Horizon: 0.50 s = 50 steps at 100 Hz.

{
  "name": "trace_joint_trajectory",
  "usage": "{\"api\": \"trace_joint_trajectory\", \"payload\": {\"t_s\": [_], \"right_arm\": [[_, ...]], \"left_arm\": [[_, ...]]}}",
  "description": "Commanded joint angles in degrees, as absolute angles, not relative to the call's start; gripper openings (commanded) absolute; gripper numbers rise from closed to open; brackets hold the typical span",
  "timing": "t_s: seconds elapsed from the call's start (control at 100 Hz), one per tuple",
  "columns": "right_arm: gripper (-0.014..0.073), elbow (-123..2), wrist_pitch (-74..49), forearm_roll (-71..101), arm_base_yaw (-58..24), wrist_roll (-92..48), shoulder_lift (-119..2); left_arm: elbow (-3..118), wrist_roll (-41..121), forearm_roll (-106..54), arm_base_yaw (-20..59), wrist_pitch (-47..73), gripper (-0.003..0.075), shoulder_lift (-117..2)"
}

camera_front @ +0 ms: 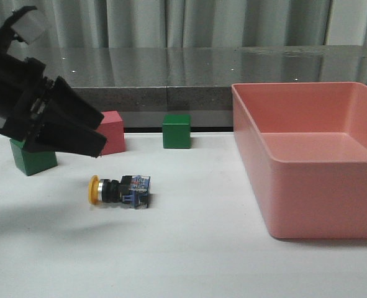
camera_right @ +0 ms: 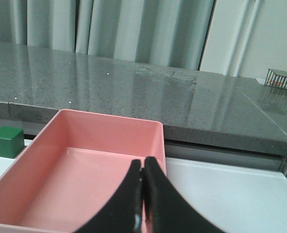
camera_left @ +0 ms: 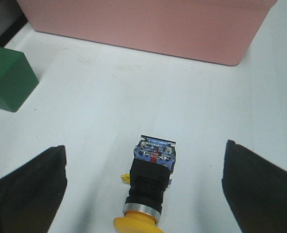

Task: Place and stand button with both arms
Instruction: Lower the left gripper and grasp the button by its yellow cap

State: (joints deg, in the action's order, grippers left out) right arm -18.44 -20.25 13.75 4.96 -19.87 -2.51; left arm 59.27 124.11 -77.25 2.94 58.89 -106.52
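Front view has the button lying on its side at lower left of centre on the white table, yellow cap pointing frame-left, blue base frame-right, long axis across the picture. Left gripper hangs just above and left of it, fingers spread wide, holding nothing. Left wrist view shows the button centred between those fingers, cap nearest. Right gripper sits pinched closed and empty over the pink bin. Left arm looks nearer, by my read.
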Motion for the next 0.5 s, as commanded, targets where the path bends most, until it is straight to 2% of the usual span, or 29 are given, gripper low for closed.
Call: {"api": "trace_joint_trajectory", "payload": {"t_s": [0.0, 0.49], "right_arm": [[-0.0061, -19.75, -15.47, 13.78, 5.40, -19.87, -3.12], [-0.0061, -19.75, -15.47, 13.78, 5.40, -19.87, -3.12]], "left_arm": [[60.55, 125.40, -80.70, 2.73, 62.20, 0.0619, -105.42], [60.55, 129.78, -80.48, 2.73, 61.45, 0.0619, -112.53]]}}
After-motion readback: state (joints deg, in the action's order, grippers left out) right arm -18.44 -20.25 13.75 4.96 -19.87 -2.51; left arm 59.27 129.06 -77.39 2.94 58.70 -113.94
